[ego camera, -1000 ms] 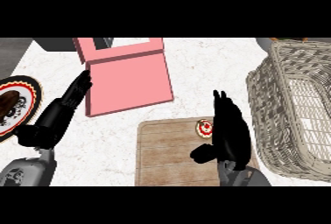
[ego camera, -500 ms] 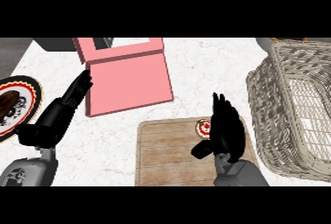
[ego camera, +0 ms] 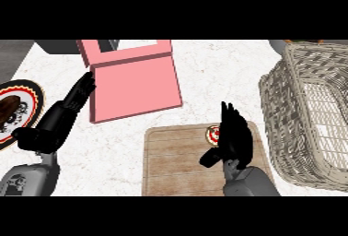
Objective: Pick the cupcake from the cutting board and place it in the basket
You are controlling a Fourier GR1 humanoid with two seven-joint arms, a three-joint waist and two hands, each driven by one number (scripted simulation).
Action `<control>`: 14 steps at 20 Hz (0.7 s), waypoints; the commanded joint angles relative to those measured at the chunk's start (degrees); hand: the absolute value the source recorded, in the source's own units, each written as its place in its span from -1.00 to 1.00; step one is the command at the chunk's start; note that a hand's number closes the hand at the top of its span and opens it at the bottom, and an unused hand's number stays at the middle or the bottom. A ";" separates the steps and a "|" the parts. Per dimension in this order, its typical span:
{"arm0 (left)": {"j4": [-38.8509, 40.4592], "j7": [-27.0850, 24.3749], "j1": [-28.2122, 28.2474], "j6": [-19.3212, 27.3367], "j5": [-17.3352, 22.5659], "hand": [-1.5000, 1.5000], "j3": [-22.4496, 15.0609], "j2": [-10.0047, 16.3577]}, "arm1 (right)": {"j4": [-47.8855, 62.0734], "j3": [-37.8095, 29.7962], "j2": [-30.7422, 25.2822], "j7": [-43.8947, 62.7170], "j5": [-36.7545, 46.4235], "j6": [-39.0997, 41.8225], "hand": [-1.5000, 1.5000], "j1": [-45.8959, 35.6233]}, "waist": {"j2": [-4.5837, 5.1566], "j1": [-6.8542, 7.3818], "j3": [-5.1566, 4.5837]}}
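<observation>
The right hand (ego camera: 232, 138) has edged left onto the cupcake (ego camera: 212, 134) on the cutting board (ego camera: 176, 161), fingers straight and unclosed, so grasping appears next; nothing is lifted yet.

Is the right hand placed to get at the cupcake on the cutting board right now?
Probably yes: the right hand hangs over the cutting board right beside the cupcake, partly covering it, with nothing between them.
</observation>
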 commanded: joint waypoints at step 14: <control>1.55 -2.67 0.80 0.10 -3.50 0.00 -0.12 -3.48 | 6.28 4.83 -1.24 -6.93 -0.10 2.86 1.00 1.62 | -0.01 -0.09 0.00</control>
